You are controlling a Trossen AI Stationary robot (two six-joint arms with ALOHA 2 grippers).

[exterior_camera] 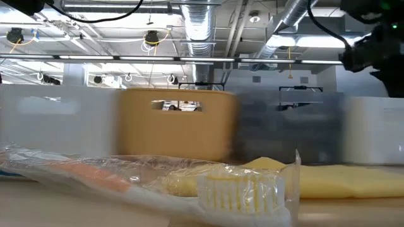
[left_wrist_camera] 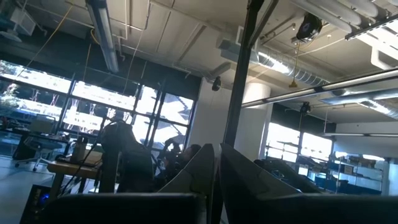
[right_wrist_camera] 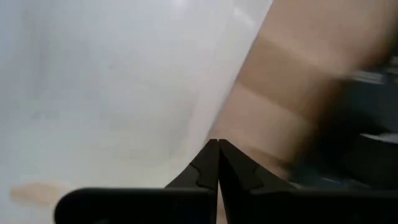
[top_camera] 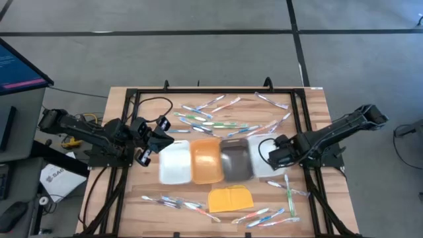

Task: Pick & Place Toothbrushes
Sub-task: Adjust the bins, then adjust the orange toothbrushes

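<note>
Toothbrushes in clear wrappers lie scattered on the table: a far group (top_camera: 218,119), a near-left group (top_camera: 173,201), a near-right group (top_camera: 272,215) and one on the right (top_camera: 289,185). One wrapped brush (exterior_camera: 240,189) fills the low view's foreground. My left gripper (top_camera: 149,142) is shut and tipped upward, (left_wrist_camera: 216,149), beside the left white tray (top_camera: 176,164). My right gripper (top_camera: 274,153) is shut, (right_wrist_camera: 217,146), low over the right white tray (top_camera: 266,164). My left gripper touches nothing that shows. My right gripper's shut fingertips (right_wrist_camera: 208,155) point almost straight down from the table's right side at the right white tray's rim (right_wrist_camera: 205,118); I cannot tell whether they touch it.
Four trays stand in a row mid-table: white, orange (top_camera: 206,160), grey (top_camera: 235,158), white. A yellow pad (top_camera: 230,197) lies near of them, seen also as the yellow pad (exterior_camera: 341,180) in the low view. A black frame (top_camera: 132,96) borders the table.
</note>
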